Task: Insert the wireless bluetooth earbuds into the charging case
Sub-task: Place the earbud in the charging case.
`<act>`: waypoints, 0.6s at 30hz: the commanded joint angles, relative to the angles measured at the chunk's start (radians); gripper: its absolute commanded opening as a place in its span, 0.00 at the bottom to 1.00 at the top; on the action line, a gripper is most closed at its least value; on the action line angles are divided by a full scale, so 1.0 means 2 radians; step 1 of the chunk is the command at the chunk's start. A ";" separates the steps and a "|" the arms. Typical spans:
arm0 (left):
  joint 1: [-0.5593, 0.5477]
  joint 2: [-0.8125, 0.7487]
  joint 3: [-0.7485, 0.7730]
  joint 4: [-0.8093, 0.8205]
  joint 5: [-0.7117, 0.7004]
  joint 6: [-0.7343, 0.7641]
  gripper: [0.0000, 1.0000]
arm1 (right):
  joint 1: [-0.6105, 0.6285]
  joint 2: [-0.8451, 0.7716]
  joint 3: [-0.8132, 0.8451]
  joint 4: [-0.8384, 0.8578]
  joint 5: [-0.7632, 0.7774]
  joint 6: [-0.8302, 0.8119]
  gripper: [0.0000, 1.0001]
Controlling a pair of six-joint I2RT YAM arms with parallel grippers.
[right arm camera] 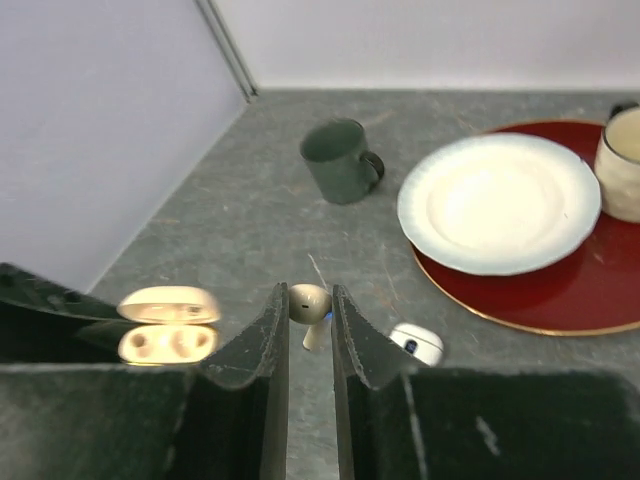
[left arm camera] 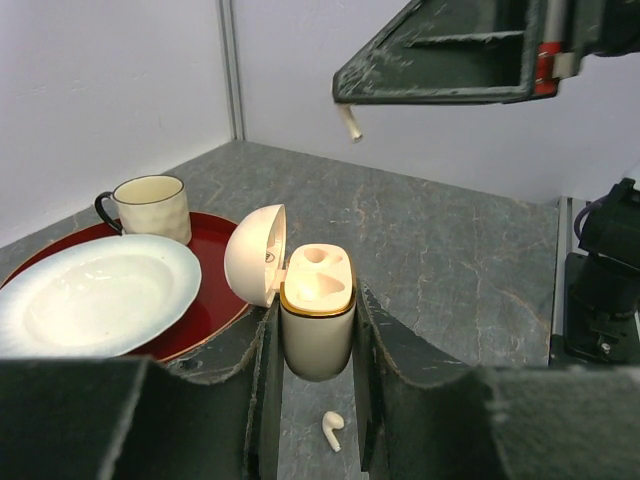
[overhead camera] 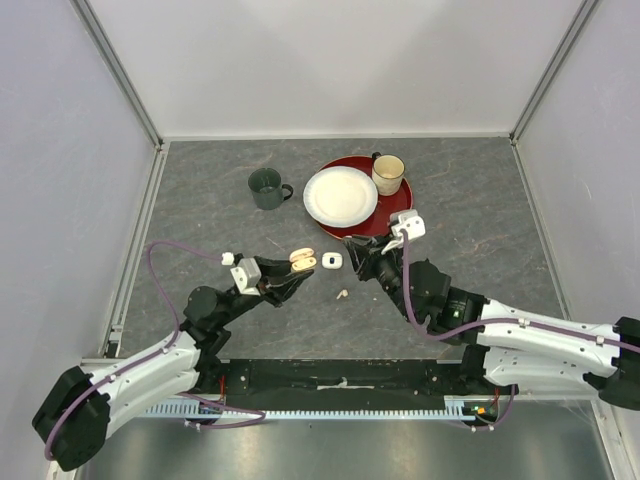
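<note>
My left gripper is shut on the pale peach charging case, held upright with its lid swung open to the back. The case's earbud wells show at its top. My right gripper is shut on one pale earbud, stem pointing down, just right of the case. From the left wrist that earbud's stem pokes out under the right gripper, above the case. Another earbud lies loose on the table below the case. Both grippers meet at mid-table.
A small closed white case lies between the two grippers. Behind stand a dark green mug and a red tray carrying a white plate and a beige mug. Walls enclose the table on three sides.
</note>
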 commanded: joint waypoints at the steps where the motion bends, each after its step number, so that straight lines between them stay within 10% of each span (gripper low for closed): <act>1: -0.003 0.016 0.026 0.044 0.000 -0.022 0.02 | 0.044 0.012 0.002 0.130 0.045 -0.099 0.00; 18: -0.003 0.022 0.036 0.046 0.012 -0.028 0.02 | 0.079 0.075 0.005 0.200 -0.015 -0.108 0.00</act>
